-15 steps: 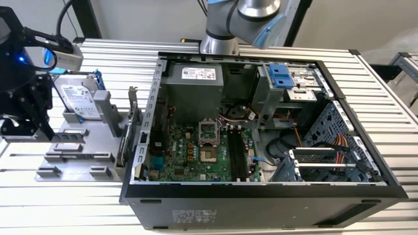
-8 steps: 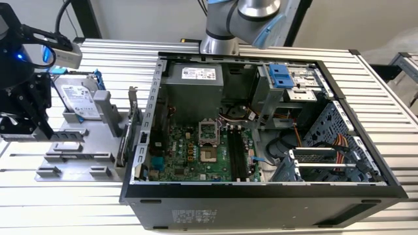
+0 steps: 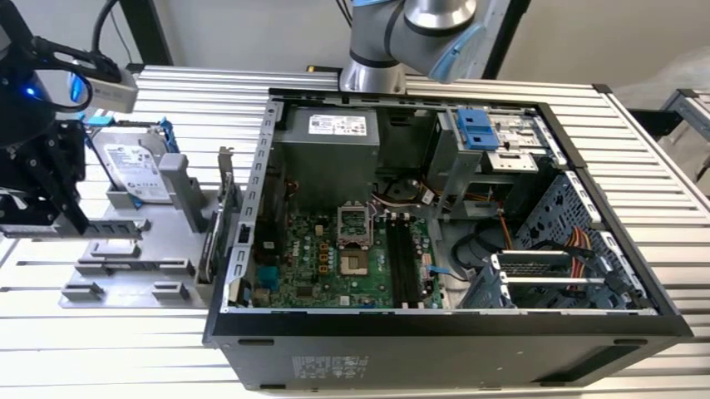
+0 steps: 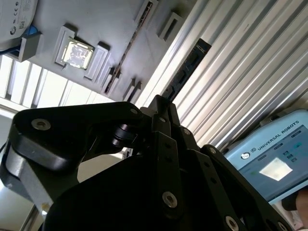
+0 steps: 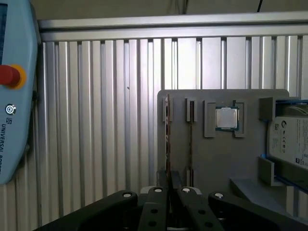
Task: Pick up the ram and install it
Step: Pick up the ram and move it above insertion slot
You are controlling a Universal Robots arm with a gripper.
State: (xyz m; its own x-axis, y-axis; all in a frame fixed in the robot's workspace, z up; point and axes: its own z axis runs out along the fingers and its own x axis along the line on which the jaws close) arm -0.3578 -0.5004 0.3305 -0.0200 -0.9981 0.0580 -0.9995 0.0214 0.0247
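The gripper (image 5: 168, 188) is closed narrow on the ram (image 5: 167, 139) — the dark strip juts edge-on straight out from between its fingertips, in line with the gray holder's (image 5: 226, 163) outer slot; whether it sits in that slot is unclear.

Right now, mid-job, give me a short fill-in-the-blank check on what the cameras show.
1. In both wrist views the gripper is shut on the thin dark ___.
2. In the exterior view, the gray tray lies on the view's ___ side of the open computer case.
3. The motherboard inside the case is coloured ___.
4. In the first wrist view, the round button on the teach pendant is ___.
Missing words: ram; left; green; red.
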